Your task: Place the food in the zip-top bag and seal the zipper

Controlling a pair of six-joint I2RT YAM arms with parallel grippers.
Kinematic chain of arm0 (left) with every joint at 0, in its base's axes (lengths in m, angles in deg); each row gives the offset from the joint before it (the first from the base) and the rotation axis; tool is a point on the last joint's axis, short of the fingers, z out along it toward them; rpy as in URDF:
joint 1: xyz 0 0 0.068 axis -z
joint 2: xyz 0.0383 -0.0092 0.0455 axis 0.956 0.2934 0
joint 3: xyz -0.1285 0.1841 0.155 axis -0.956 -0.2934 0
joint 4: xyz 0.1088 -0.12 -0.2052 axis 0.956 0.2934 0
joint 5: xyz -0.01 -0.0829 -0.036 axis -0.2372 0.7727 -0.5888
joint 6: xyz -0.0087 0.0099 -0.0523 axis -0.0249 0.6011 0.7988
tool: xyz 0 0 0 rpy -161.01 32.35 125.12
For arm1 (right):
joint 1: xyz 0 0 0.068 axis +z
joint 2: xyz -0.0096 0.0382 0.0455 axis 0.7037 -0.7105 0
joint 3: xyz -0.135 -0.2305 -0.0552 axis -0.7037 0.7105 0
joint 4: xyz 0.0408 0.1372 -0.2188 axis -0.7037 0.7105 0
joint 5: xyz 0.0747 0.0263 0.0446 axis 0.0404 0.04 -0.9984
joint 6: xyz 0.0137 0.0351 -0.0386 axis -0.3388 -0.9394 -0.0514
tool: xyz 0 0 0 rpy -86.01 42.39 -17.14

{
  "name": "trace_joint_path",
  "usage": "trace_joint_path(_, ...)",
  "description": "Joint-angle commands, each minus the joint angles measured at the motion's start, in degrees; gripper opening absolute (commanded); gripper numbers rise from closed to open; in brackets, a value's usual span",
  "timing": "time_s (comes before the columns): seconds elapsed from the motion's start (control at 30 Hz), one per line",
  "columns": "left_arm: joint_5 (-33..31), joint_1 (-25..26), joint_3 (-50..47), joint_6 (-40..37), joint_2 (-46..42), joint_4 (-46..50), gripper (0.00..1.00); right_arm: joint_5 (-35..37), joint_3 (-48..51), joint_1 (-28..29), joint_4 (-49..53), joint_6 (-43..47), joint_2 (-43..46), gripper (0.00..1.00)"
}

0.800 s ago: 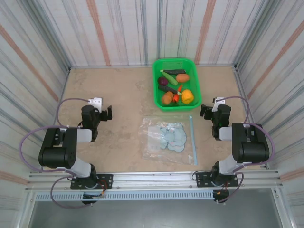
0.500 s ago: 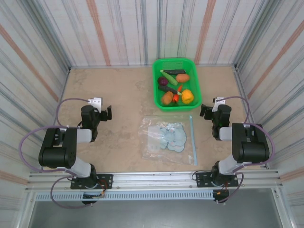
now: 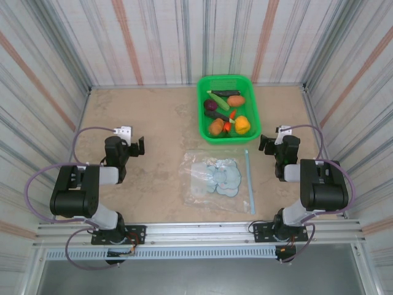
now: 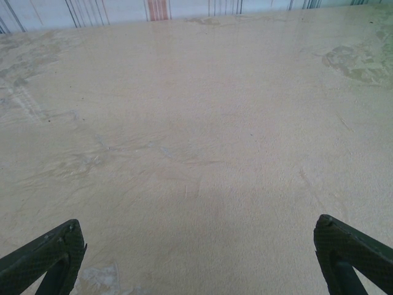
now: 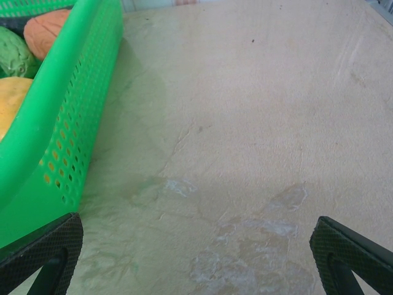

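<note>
While flat, clear zip-top bag (image 3: 206, 181), pale-blue blotches, light-blue zipper (image 3: 249, 181) strip.

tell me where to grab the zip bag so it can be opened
Probably the light blue zipper strip along the right-hand edge of the bag. The bag lies flat and floppy, so that strip looks like the only defined edge. Come from above on the right, pinching across it.

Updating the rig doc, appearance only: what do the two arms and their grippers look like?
Both match. Left arm and right arm have bulky black joint housings, with a pale grey link above each base. A lilac cable loops from base to wrist on each. There is a white block at each wrist. The fingers are black with a fine woven cross-hatch texture. No readable markings.
</note>
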Motion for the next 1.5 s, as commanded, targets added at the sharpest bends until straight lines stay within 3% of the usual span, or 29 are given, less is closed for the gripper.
trace_joint_path(0.0, -0.40, 0.12, 0.57, -1.16, -0.16, -0.07, 0.99, -0.76, -1.07, -0.35, 0.29, -0.57, -0.32, 0.99)
trace_joint_path(0.57, 0.52, 0.05, -0.22, -1.26, -2.88, 0.55, 0.99, -5.61, 1.13, -2.59, -2.81, -1.78, 1.27, 0.99)
trace_joint_path(0.77, -3.20, 1.50, 3.59, -1.73, -12.60, 13.48, 0.99, 1.24, -0.36, -2.99, 12.49, -4.50, 18.87, 0.99)
trace_joint_path(0.9, -1.18, 3.83, 8.00, -1.88, -19.97, 19.66, 0.99, 3.24, -6.22, -2.45, 26.47, -7.72, 30.42, 0.99)
trace_joint_path(0.97, -1.83, 7.13, 11.83, -2.04, -24.18, 25.24, 0.99, 3.52, -9.38, 1.50, 31.42, -8.07, 36.38, 0.99)
trace_joint_path(1.2, -22.45, 33.75, 23.18, 3.64, -39.81, 47.65, 0.99, 5.37, -19.82, 28.29, 52.41, -6.81, 47.12, 0.99)
trace_joint_path(1.33, -35.46, 47.87, 33.09, 10.25, -41.32, 71.40, 0.99, 22.90, -31.44, 43.13, 77.12, -17.54, 48.82, 0.99)
trace_joint_path(1.4, -32.15, 47.79, 39.37, 18.83, -40.23, 86.26, 0.99, 20.44, -38.44, 43.67, 92.90, -27.76, 49.04, 0.99)
trace_joint_path(1.47, -23.74, 45.08, 42.61, 21.17, -38.67, 93.97, 0.99, 17.71, -39.27, 42.97, 96.98, -25.96, 52.03, 0.99)
